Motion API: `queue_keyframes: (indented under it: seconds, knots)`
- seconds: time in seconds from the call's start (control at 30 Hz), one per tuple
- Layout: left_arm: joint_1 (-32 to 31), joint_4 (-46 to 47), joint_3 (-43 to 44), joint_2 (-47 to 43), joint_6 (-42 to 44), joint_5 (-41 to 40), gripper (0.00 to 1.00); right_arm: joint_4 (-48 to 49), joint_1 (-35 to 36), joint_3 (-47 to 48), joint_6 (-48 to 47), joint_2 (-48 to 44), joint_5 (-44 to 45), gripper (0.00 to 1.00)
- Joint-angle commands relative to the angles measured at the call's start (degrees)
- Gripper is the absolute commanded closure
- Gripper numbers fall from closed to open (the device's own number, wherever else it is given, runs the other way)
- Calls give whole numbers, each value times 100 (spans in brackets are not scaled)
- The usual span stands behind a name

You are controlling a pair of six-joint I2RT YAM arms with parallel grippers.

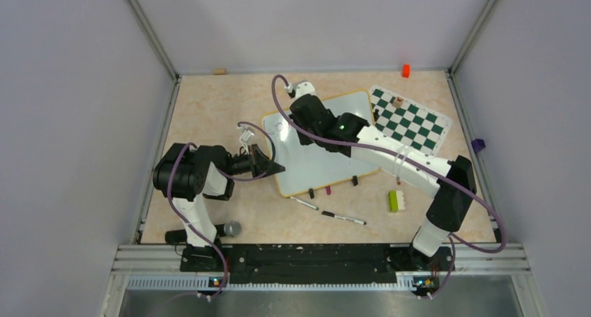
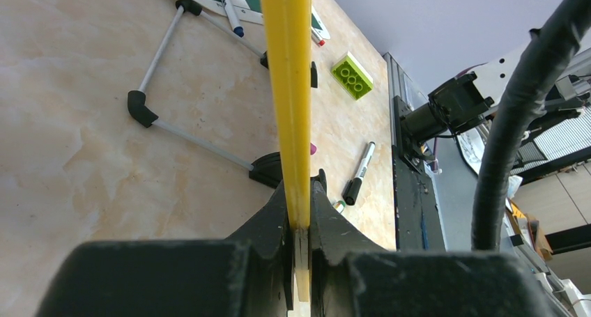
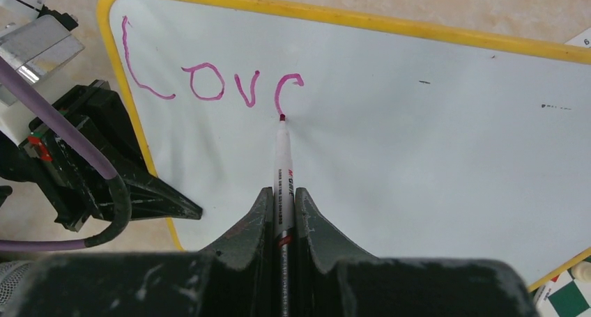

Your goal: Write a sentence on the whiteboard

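Whiteboard [image 3: 418,157], glossy white, yellow-framed, sits mid-way across the beige table [image 1: 209,108], bearing purple marker lettering [image 3: 209,83]: "Lov" plus an unfinished letter. Right gripper [image 3: 283,195] clamps a white marker pen [image 3: 283,157], tip on board. Left gripper [image 2: 300,198] clamps the frame edge. Risk: pen pressure shifts the board and distorts the strokes.

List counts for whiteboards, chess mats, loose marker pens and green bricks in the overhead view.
Whiteboard: 1
Chess mat: 1
Loose marker pens: 2
Green brick: 1
Total: 5
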Motion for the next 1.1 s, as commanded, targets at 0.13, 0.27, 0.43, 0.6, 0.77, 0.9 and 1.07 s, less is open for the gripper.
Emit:
queue_keyframes:
  seconds: [0.13, 0.27, 0.43, 0.6, 0.77, 0.9, 1.07]
  knots:
    - [-99, 578, 70, 32, 357, 281, 100, -111, -93, 125, 44, -198, 554, 100]
    - [-99, 579, 70, 39, 356, 283, 100, -112, -91, 223, 0, -154, 576, 100]
    - [-99, 579, 68, 37, 358, 280, 100, -112, -87, 283, -25, -127, 560, 100]
    - [-99, 570, 74, 34, 354, 286, 100, -107, -88, 379, -19, -198, 486, 100]
    - [-99, 570, 61, 21, 358, 281, 100, -25, -91, 402, -61, -429, 312, 100]
    - [-99, 579, 61, 20, 361, 282, 100, 3, -87, 386, -102, -540, 160, 100]
    - [-99, 576, 61, 19, 357, 278, 100, 11, -92, 402, -124, -437, 55, 100]
